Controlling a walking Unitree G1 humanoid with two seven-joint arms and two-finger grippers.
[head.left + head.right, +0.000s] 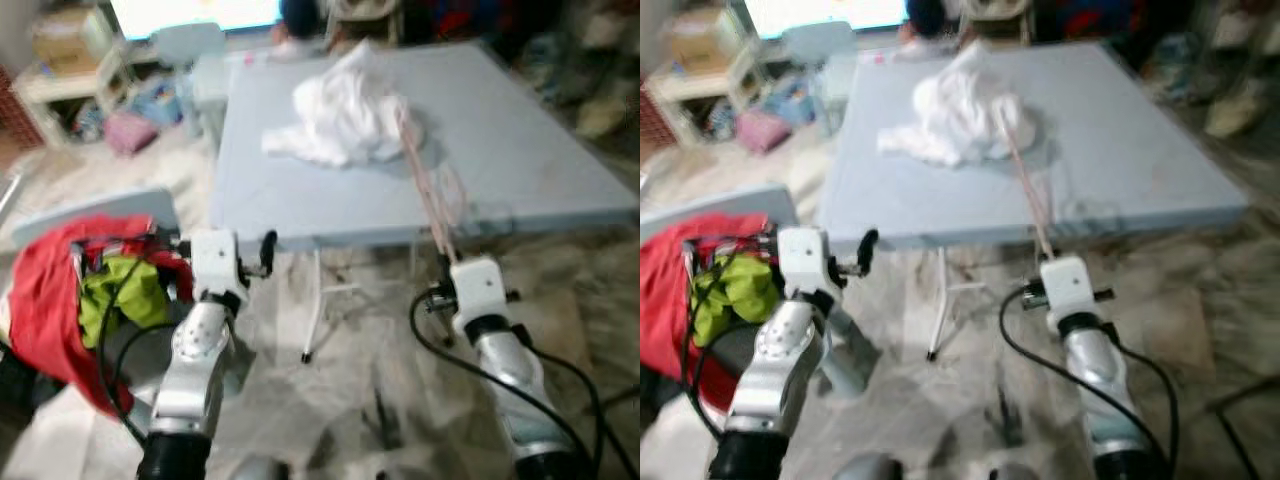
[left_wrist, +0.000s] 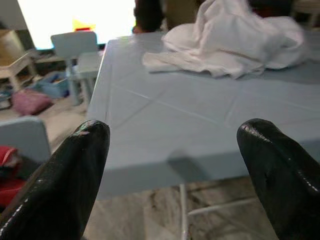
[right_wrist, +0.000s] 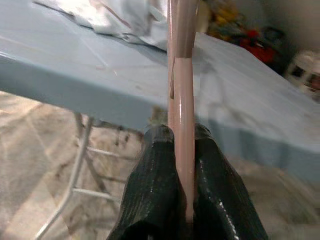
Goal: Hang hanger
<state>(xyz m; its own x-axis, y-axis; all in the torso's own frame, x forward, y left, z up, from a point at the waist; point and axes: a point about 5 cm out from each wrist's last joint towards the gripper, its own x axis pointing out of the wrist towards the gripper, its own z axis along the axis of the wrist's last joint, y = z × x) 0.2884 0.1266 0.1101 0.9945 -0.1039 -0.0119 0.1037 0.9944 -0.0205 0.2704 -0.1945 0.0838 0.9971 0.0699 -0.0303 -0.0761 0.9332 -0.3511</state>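
Observation:
A thin pink hanger (image 1: pixel 425 190) slants from below the front edge of the light blue table (image 1: pixel 520 160) up over its top, with its far end against a crumpled white cloth (image 1: pixel 345 115). My right gripper (image 3: pixel 184 135) is shut on the hanger's bar (image 3: pixel 182 90), just below and in front of the table's front edge (image 1: pixel 1045 250). My left gripper (image 2: pixel 175 145) stands open with nothing between its fingers, in front of the table's front left corner (image 1: pixel 265 250).
A red cloth (image 1: pixel 45 290) and a green cloth (image 1: pixel 125 290) lie on a grey chair at my left. White table legs (image 1: pixel 315 310) stand under the table. A small pale chair (image 1: pixel 190 45) and clutter lie beyond.

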